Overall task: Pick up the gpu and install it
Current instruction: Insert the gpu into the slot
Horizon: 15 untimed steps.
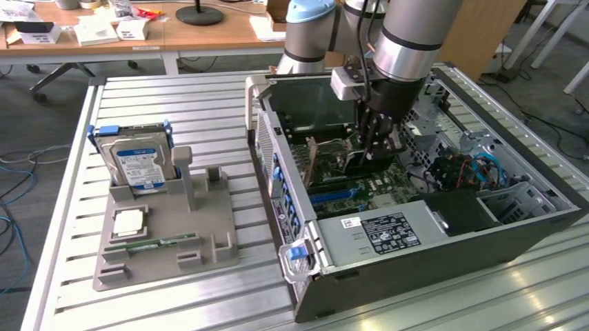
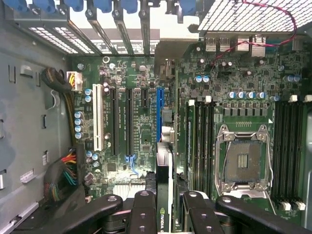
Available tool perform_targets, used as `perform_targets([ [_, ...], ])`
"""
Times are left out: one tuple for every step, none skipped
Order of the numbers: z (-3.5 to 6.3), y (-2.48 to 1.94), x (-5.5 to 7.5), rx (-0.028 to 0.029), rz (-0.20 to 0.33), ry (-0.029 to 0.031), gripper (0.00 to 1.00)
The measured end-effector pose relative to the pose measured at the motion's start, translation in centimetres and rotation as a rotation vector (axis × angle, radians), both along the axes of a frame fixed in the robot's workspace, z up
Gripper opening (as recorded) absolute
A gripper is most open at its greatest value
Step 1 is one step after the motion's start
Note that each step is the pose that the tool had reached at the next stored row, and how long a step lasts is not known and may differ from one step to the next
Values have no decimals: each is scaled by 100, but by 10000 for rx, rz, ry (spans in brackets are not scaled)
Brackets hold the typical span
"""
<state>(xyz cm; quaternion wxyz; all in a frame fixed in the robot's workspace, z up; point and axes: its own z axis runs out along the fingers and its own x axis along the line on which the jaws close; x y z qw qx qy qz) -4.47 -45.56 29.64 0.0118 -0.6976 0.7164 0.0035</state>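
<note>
Inside one open case (image 1: 442, 258), over one motherboard (image 2: 141, 122): one hand (image 1: 374, 160) grasping one gpu (image 2: 163, 187) edge-on

Lab; slatted metal bench (image 1: 175, 96); cluttered desks (image 1: 216, 38)

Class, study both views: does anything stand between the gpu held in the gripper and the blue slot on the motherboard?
Nothing visible does. The gpu, clamped in the gripper, hangs edge-on in line with the empty blue slot; the card itself hides the slot's nearer end.
</note>
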Motion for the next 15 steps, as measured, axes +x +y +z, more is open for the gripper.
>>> perform_targets([
  [0, 0, -1, 0, 1, 0, 26],
  [0, 0, -1, -1, 0, 0, 26],
  [-6, 0, -1, -3, 1, 0, 26],
  [-19, 0, -1, -2, 1, 0, 26],
  [-31, 0, -1, -1, 1, 0, 26],
  [-39, 0, -1, -2, 2, 1, 26],
  [-40, 0, -1, -4, 1, 1, 26],
  [-40, 0, -1, -4, 1, 1, 26],
  [-40, 0, -2, -4, 0, 1, 26],
  [-40, 0, -1, -3, 0, 1, 26],
  [-40, 0, -1, -4, 0, 1, 26],
  [-41, 0, -1, -3, 0, 1, 26],
  [-41, 0, -1, -3, 0, 1, 26],
  [-41, 0, -1, -3, 0, 1, 26],
  [-44, 0, -1, -2, 1, 0, 26],
])
